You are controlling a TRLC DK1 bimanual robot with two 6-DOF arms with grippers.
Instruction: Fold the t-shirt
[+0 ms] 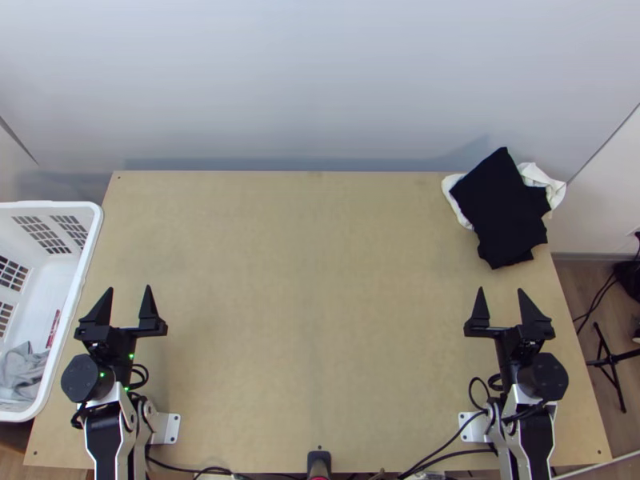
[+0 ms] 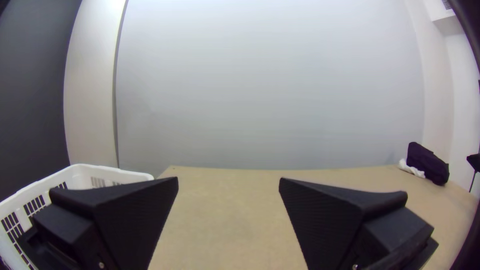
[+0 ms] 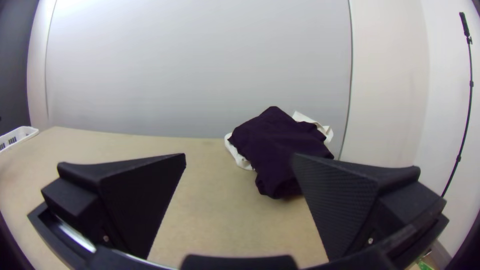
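Light wooden table [image 1: 312,280], seen across the centre of the top view. White laundry basket [image 1: 94,224] at the left edge of the frame, beside the table. Black garment [image 1: 504,212] at upper right, laid in a compact, layered form over a white cloth [image 1: 548,178]; the number of folds cannot be told. Left tool [image 1: 129,290] at lower left and right tool [image 1: 500,290] at lower right, each with its fingers held apart and nothing gripped. Grey cloth [image 1: 22,372], bunched inside the basket at far lower left.

The t-shirt cannot be identified with certainty: it may be the black garment, apparently folded and set aside, or the grey cloth. No fold is in hand; a pause is judged to be shown, either after a finished fold or ahead of a new one. If the grey cloth is meant, it must next be lifted from the basket and spread mid-table.
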